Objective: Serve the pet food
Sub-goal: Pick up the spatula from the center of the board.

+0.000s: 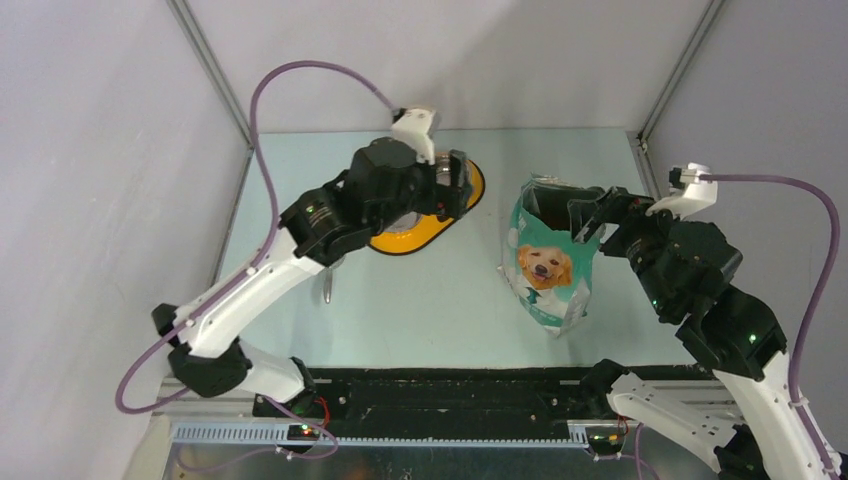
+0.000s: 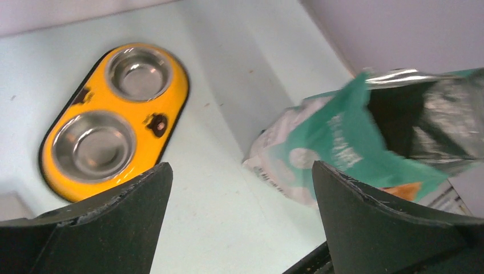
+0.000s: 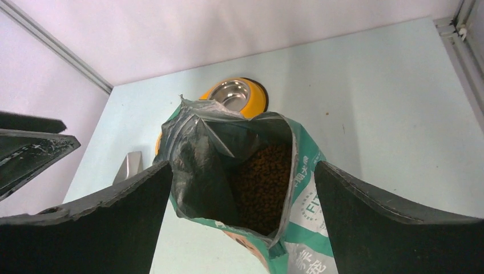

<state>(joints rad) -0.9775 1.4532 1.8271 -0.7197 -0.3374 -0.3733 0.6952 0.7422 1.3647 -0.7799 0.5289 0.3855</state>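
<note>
Right gripper [image 3: 242, 165] hangs wide open over the bag [image 3: 305, 214] mouth, gripping nothing. My left gripper [image 2: 241, 165] is equally spread and empty above the table [image 2: 228, 217]. The pet food [image 3: 262, 177], small brown pellets, lies loose deep inside the upright bag, whose mouth faces up. Bare table separates bag and yellow feeder [image 2: 180, 94].

On the bag [image 3: 302, 228] standing ahead of the right fingers [image 3: 388, 228], the side shows Chinese characters; the small characters there are unreadable. Beyond the left fingers [image 2: 388, 228], its teal side lettering is blurred.
</note>
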